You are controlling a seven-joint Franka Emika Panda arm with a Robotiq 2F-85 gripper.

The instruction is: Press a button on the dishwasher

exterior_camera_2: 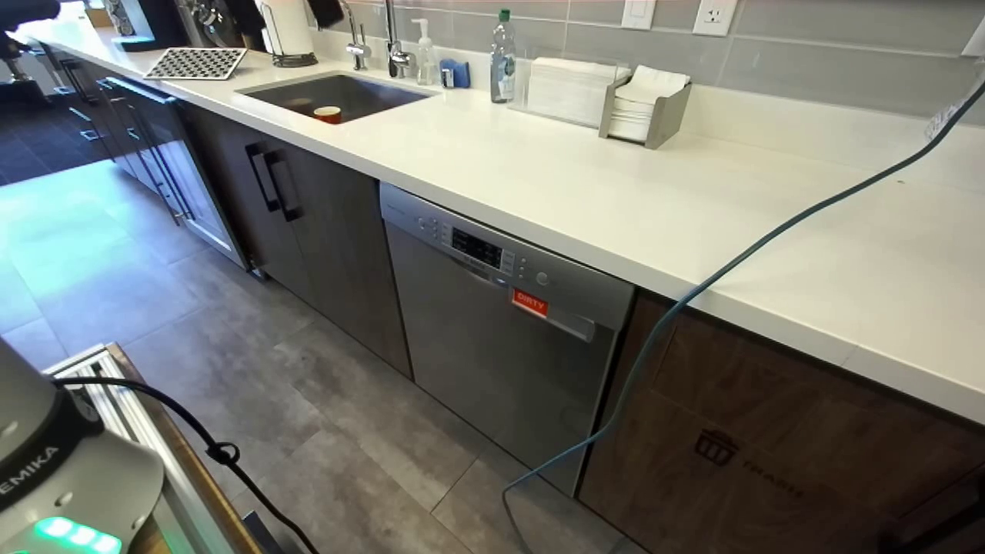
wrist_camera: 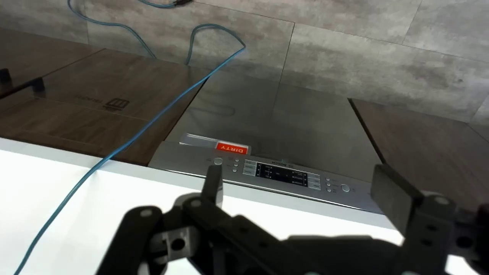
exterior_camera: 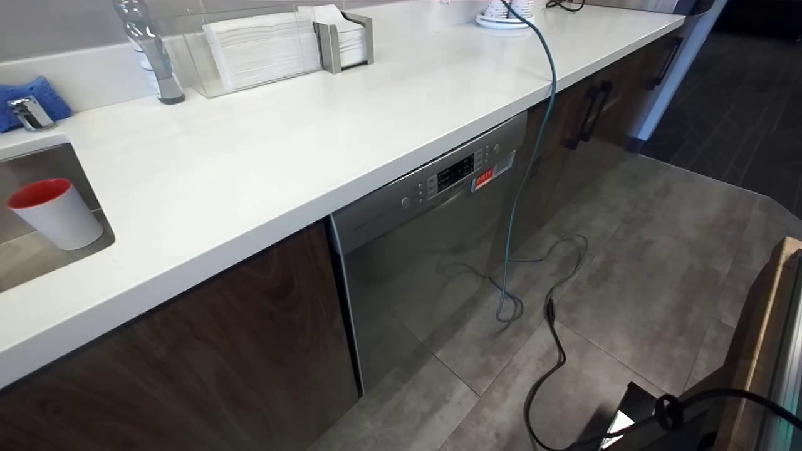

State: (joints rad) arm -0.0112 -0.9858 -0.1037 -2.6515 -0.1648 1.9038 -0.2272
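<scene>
The black jaws stand spread wide up close, and beyond them, under the white bench (exterior_camera_2: 554, 177), I see the BOSCH dishwasher (wrist_camera: 282, 126), its front labelled DIRTY, beside a cabinet (exterior_camera_2: 739, 392) marked TRASH.

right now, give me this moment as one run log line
gripper: open, holding nothing; dishwasher: closed; buttons: no gripper contact; red DIRTY sign: on dishwasher front

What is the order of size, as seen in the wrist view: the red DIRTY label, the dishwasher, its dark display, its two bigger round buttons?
1. Dishwasher
2. Dark display
3. Red DIRTY label
4. Two bigger round buttons: they look alike, so not ranked.
</scene>
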